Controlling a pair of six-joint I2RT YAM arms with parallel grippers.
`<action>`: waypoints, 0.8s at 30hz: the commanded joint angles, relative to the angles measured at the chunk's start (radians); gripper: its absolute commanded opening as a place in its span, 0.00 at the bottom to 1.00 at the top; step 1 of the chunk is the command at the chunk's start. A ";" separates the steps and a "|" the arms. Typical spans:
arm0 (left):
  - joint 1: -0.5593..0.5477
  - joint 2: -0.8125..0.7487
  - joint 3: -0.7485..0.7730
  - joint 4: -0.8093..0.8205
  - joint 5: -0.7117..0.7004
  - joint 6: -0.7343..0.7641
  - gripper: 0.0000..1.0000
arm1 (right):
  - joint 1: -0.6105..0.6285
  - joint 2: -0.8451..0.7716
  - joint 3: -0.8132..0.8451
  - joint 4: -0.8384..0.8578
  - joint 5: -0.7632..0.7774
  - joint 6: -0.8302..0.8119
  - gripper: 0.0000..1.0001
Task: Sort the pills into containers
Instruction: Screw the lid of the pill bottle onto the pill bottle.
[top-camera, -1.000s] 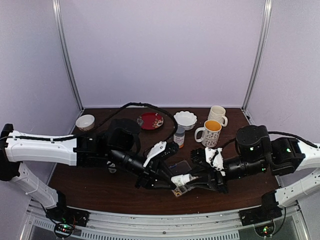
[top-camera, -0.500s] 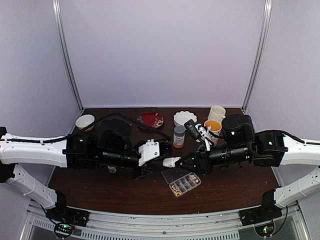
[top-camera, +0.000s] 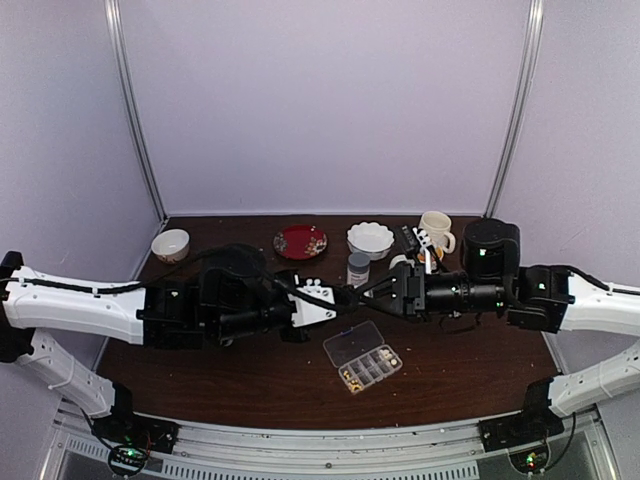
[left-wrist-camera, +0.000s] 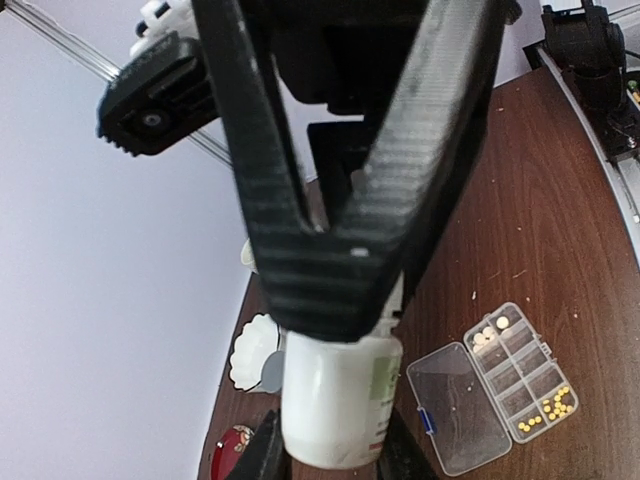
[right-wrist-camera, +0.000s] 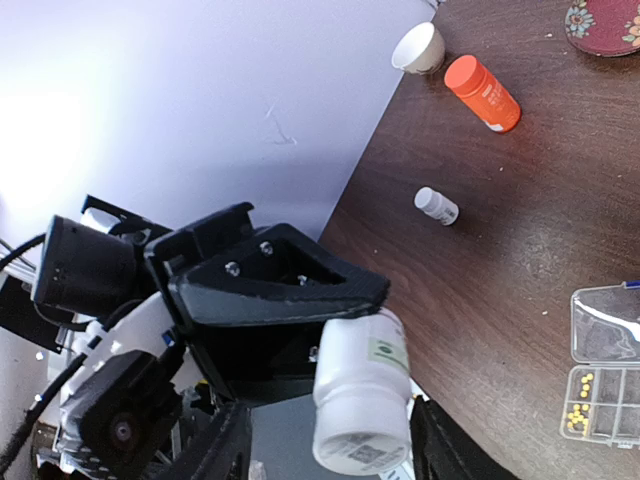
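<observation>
Pills (left-wrist-camera: 548, 405), tiny white and tan-yellow, are lying sorted in the clear plastic organiser box (top-camera: 348, 345) at lower centre, while left jaws are pinching a white plastic bottle (left-wrist-camera: 335, 405), right jaws spread round it, more sorting probably waiting.

Crockery lines the back edge of a dark brown wooden tabletop (top-camera: 200, 385): a small cream bowl (top-camera: 170, 244) near the back left corner, a round red patterned plate (top-camera: 301, 241), a white scalloped bowl (top-camera: 370, 239) and a white printed mug (top-camera: 436, 230) toward the back right corner. A grey-capped bottle (top-camera: 358, 268) stands upright just in front of the scalloped bowl. An orange plastic bottle (right-wrist-camera: 482, 92) and a small white vial (right-wrist-camera: 437, 206) stand upright near the cream bowl, apart from each other. A white labelled plastic bottle (right-wrist-camera: 362, 400) is raised off the tabletop.
</observation>
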 joint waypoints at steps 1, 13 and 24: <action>-0.004 0.006 0.021 0.083 0.012 -0.044 0.00 | -0.025 -0.048 0.022 -0.005 -0.104 -0.152 0.66; 0.104 -0.067 -0.002 -0.038 0.511 -0.376 0.00 | -0.010 -0.112 0.118 -0.398 -0.008 -1.051 0.68; 0.148 -0.022 0.065 -0.152 0.723 -0.524 0.00 | 0.082 -0.157 0.122 -0.416 0.009 -1.634 0.59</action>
